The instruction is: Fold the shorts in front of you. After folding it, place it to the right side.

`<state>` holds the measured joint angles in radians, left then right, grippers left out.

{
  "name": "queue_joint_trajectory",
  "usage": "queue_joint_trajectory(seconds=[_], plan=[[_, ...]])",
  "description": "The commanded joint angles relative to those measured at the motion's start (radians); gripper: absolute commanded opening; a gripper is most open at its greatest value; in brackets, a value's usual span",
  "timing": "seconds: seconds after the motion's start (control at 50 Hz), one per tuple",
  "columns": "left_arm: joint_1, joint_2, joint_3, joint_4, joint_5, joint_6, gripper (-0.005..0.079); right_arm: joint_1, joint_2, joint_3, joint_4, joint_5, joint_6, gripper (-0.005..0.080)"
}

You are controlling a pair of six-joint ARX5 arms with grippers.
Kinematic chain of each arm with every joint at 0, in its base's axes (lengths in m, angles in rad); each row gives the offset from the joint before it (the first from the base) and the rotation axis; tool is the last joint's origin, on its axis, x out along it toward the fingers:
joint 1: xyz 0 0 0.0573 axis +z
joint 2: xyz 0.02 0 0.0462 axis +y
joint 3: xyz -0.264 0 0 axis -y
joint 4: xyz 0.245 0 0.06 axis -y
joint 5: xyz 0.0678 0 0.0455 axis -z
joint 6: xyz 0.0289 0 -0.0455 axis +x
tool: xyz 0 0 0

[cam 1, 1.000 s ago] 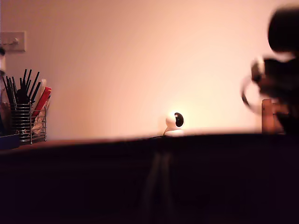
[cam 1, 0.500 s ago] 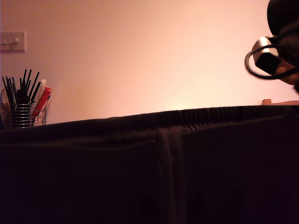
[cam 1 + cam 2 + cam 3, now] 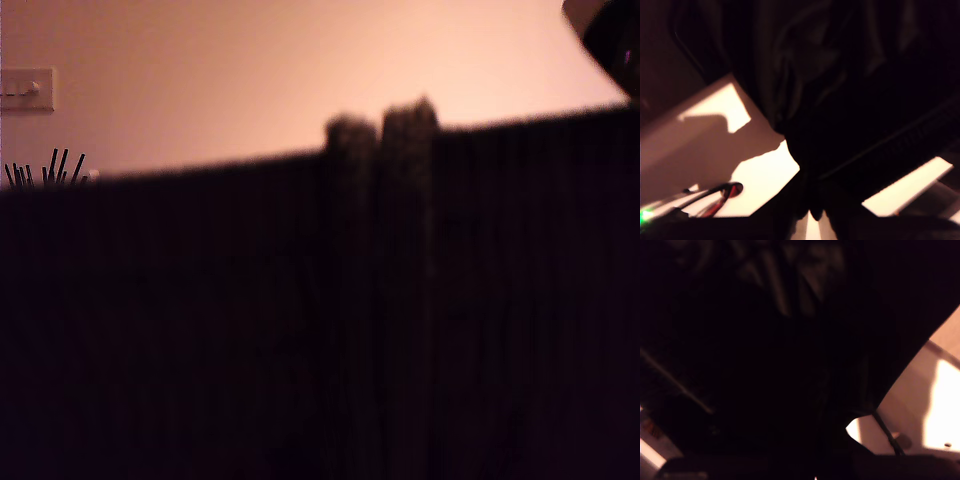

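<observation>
A pale, warm-lit wall (image 3: pixel 300 70) is filling the background, with a switch plate (image 3: pixel 27 88) on it and the tips of some dark sticks (image 3: pixel 45 168) poking up at the exterior view's left. You are looking at the shorts (image 3: pixel 320 330) hanging as a black curtain close to that camera, covering most of the exterior view, their upper edge sloping up toward its right with two blurred bumps at the middle. A dark arm part (image 3: pixel 610 40) is showing in the exterior view's top right corner.

Directly ahead of my first gripper (image 3: pixel 812 215) the black fabric is bunching in folds, with a bright table surface (image 3: pixel 760 175) showing beyond it; its dark jaws are meeting the cloth, though you cannot tell whether they are clamped.

My second gripper (image 3: pixel 815 470) is sitting deep in shadow under the same fabric, and its grip is equally unreadable.
</observation>
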<state>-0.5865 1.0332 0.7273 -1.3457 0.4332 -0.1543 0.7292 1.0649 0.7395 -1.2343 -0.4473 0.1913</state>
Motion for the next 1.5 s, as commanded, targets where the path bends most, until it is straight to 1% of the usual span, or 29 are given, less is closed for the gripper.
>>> queue_joint_trajectory(seconds=[0.0,0.16,0.32,0.46,0.58,0.66,0.78,0.8,0.86,0.96,1.1,1.22,1.34,1.48], plan=[[0.005,-0.002,0.044,0.014,-0.037,-0.004,-0.0023,-0.014,0.003,-0.006,0.02,0.035,0.018,-0.0013],[0.006,-0.001,0.151,0.042,-0.159,-0.003,-0.0023,-0.053,0.004,0.044,0.06,0.099,0.03,-0.0013],[0.006,-0.001,0.235,0.075,-0.262,0.006,-0.0023,-0.1,0.005,0.131,0.084,0.232,0.03,-0.0013],[0.013,-0.001,0.255,0.129,-0.352,0.037,-0.0023,-0.131,0.006,0.193,0.136,0.302,0.026,-0.0013],[0.026,0.0,0.256,0.201,-0.421,0.067,-0.0023,-0.155,0.013,0.216,0.191,0.355,0.019,-0.0013],[0.037,0.0,0.259,0.249,-0.465,0.083,-0.0023,-0.168,0.03,0.219,0.223,0.373,0.015,-0.0013],[0.056,0.0,0.275,0.282,-0.552,0.097,-0.0023,-0.192,0.05,0.219,0.284,0.403,-0.007,-0.0013],[0.061,0.0,0.277,0.29,-0.567,0.127,-0.0023,-0.198,0.053,0.219,0.296,0.408,-0.008,-0.0013],[0.072,0.0,0.283,0.317,-0.605,0.158,-0.0023,-0.215,0.062,0.219,0.336,0.41,-0.009,-0.0013],[0.095,0.0,0.289,0.362,-0.635,0.174,-0.0023,-0.245,0.087,0.228,0.378,0.41,-0.011,-0.0013],[0.127,0.0,0.291,0.425,-0.641,0.211,-0.0023,-0.28,0.127,0.256,0.417,0.41,-0.035,-0.0013],[0.142,0.0,0.293,0.472,-0.64,0.22,-0.0023,-0.295,0.168,0.303,0.442,0.411,-0.052,-0.0013],[0.156,0.0,0.306,0.511,-0.645,0.253,-0.0023,-0.31,0.209,0.359,0.449,0.414,-0.071,-0.0013],[0.171,0.001,0.334,0.559,-0.645,0.273,-0.0023,-0.312,0.256,0.417,0.46,0.423,-0.097,-0.0013]])
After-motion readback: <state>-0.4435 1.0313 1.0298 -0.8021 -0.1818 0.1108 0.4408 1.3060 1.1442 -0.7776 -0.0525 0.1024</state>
